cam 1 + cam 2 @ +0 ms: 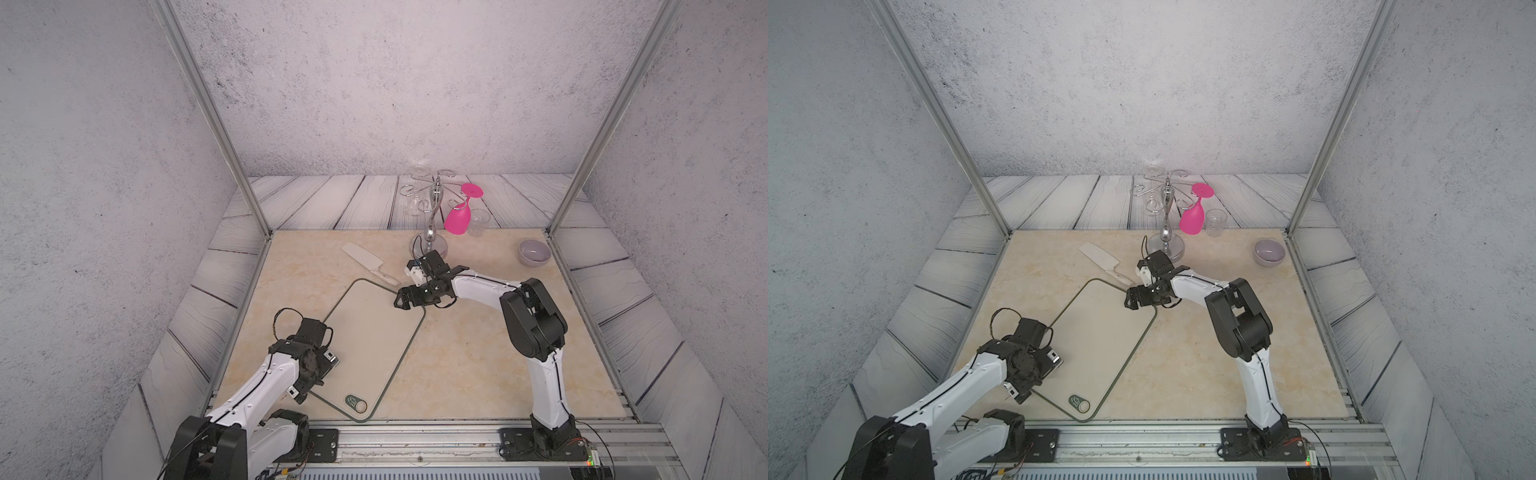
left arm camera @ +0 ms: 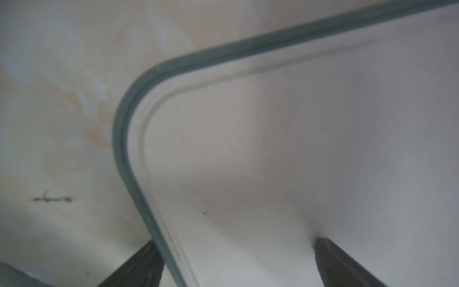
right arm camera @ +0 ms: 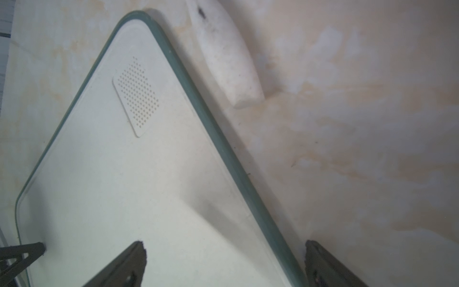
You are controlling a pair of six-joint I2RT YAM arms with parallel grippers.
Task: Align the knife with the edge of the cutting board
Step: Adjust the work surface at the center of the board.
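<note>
The beige cutting board [image 1: 370, 345] [image 1: 1100, 340] lies at an angle on the marble tabletop. The cream knife [image 1: 365, 259] [image 1: 1100, 255] lies flat on the table just beyond the board's far short edge, its handle [image 3: 228, 62] close to the green rim and its blade further off. At the board's far right corner my right gripper [image 1: 401, 301] [image 3: 224, 244] stands open, one finger over the board [image 3: 124, 174] and one off it. My left gripper [image 1: 305, 390] [image 2: 234, 242] is open and straddles the rim near the board's [image 2: 298, 149] near left corner.
At the back stands a chrome glass rack [image 1: 434, 216] with a pink goblet [image 1: 459, 216] hanging from it and a clear glass [image 1: 478, 222] beside it. A grey bowl [image 1: 534, 252] sits at the far right. Metal frame posts mark the table's back corners.
</note>
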